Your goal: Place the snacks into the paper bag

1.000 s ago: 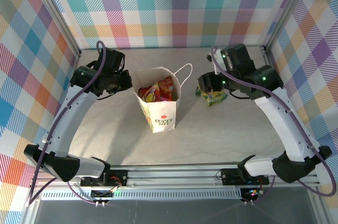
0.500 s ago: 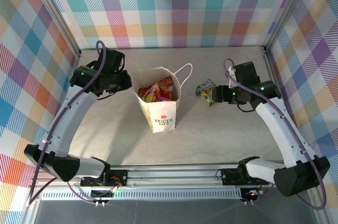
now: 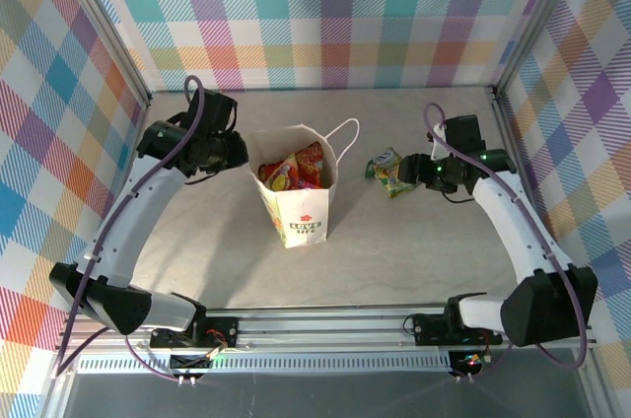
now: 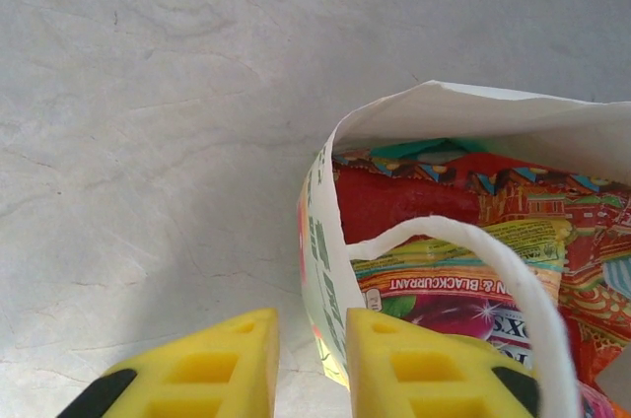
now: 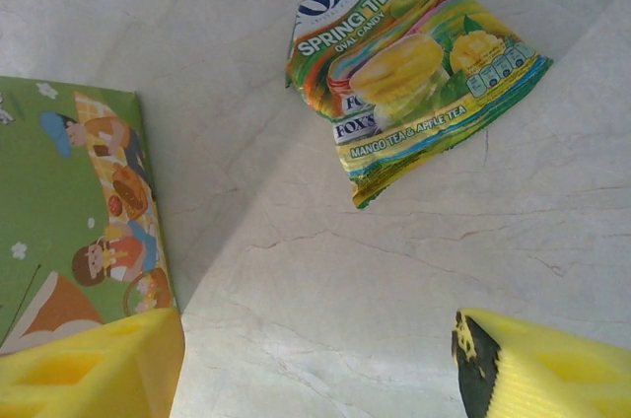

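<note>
Right wrist view: my right end effector (image 5: pixel 315 369) stands wide open with nothing between its fingers, over bare bench (image 5: pixel 325 280). Just beyond the fingertips lies the green-yellow packet (image 5: pixel 409 63), flat and face up, its long axis slanted across my finger line rather than square to it. From above, that packet (image 3: pixel 387 172) sits just left of the right end effector (image 3: pixel 414 174), between it and the bag (image 3: pixel 301 226).

My left end effector (image 4: pixel 311 359) is at the bag's left rim. Its fingers are only a little apart and the paper wall (image 4: pixel 320 241) runs into the gap, with bench showing beside it, so I judge it unpinched. The bag stands upright with its mouth open. A red packet (image 4: pixel 394 201) and others are already inside.

The right arm is clearly the nearer one. I judge the next move to be a short reach left and down, with the wrist turned so the fingers close across the packet's narrow width.
</note>
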Robot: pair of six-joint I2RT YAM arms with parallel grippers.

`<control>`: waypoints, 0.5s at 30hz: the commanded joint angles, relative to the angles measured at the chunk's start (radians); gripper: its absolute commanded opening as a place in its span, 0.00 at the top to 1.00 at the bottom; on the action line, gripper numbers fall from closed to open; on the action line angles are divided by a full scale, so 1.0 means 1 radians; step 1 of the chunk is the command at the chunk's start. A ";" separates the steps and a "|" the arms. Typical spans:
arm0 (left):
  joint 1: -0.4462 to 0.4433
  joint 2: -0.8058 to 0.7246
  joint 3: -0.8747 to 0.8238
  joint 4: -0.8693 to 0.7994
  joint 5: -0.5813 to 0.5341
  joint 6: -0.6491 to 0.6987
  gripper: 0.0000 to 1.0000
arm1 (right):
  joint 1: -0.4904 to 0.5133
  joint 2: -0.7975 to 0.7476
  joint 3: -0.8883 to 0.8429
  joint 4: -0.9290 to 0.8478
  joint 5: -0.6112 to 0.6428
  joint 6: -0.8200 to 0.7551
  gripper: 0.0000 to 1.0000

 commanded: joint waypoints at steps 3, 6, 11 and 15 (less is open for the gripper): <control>0.011 -0.046 -0.040 0.066 -0.020 -0.020 0.71 | -0.047 0.022 -0.044 0.085 -0.064 0.043 0.26; 0.011 -0.053 -0.034 0.071 -0.028 -0.017 0.71 | -0.094 0.035 -0.082 0.127 -0.093 0.077 0.26; 0.012 -0.046 -0.032 0.072 -0.030 -0.013 0.71 | -0.188 0.053 -0.163 0.220 -0.189 0.123 0.25; 0.012 -0.033 -0.030 0.075 -0.028 -0.012 0.70 | -0.265 0.067 -0.219 0.302 -0.276 0.153 0.23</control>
